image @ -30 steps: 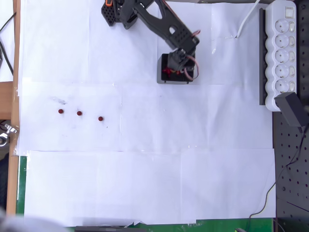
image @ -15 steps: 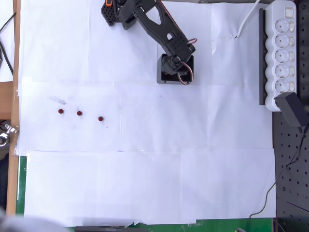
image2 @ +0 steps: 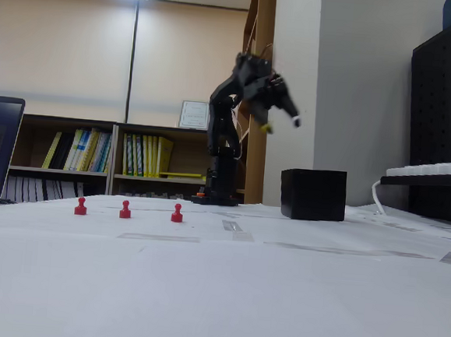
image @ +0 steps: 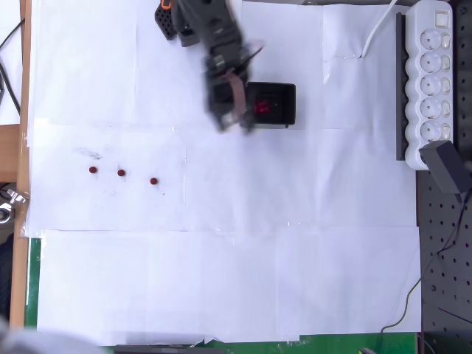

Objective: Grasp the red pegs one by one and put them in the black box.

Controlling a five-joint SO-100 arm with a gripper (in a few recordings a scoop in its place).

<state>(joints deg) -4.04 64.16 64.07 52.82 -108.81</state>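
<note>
Three red pegs stand in a row on the white paper at the left: one (image: pixel 92 169), a second (image: pixel 121 172) and a third (image: pixel 153 181). The fixed view shows them upright, (image2: pixel 80 206), (image2: pixel 125 209), (image2: pixel 177 212). The black box (image: pixel 292 103) sits at the top centre, with red pegs (image: pixel 262 108) lying inside it. My gripper (image: pixel 231 120) is blurred by motion just left of the box. In the fixed view the gripper (image2: pixel 281 124) hangs high in the air, left of the box (image2: pixel 312 194), its fingers apart with nothing between them.
A white power strip (image: pixel 431 77) with a black adapter (image: pixel 447 166) lies along the right edge, beside a black pegboard (image: pixel 446 265). The arm's base (image: pixel 173 18) is at the top. White paper (image: pixel 236 258) covers the table.
The arm has swung from over the box to its left and the gripper has risen. The box's inside with red pegs now shows. The three pegs on the paper have not moved.
</note>
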